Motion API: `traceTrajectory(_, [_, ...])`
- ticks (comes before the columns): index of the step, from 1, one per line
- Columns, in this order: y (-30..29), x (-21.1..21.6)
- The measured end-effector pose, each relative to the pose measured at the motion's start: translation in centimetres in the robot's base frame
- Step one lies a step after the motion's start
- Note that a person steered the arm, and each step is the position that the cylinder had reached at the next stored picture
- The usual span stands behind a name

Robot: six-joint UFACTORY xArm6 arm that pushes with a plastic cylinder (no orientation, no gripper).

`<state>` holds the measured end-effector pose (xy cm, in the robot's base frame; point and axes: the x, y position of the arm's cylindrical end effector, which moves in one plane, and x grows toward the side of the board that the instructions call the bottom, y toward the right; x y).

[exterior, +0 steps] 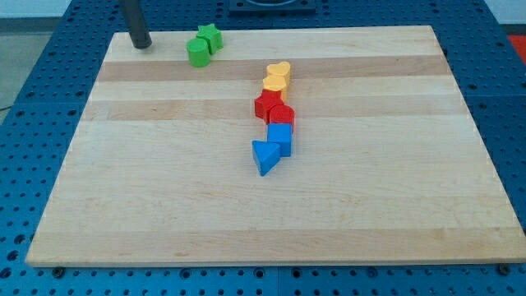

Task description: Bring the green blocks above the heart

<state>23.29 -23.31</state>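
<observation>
Green blocks, a star [211, 35] and a rounder green block [197, 53], sit touching near the table's [164, 205] top-left. My tip [141, 44] rests on the wood just to their left, apart from them; it has no fingers to open or close. The yellow heart [280, 69] tops a column of yellow, red and blue blocks mid-table. I'd judge the push is only starting: next, sweep the rounder green block rightward along the top edge.
</observation>
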Motion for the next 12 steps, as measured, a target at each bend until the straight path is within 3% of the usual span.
traceTrajectory(1, [5.3, 2.8])
traceTrajectory(3, [17.3, 3.8])
traceTrajectory(5, [13.3, 2.1])
traceTrajectory(7, [17.3, -1.1])
traceTrajectory(9, [20.1, 1.4])
traceTrajectory(12, [21.0, 1.5])
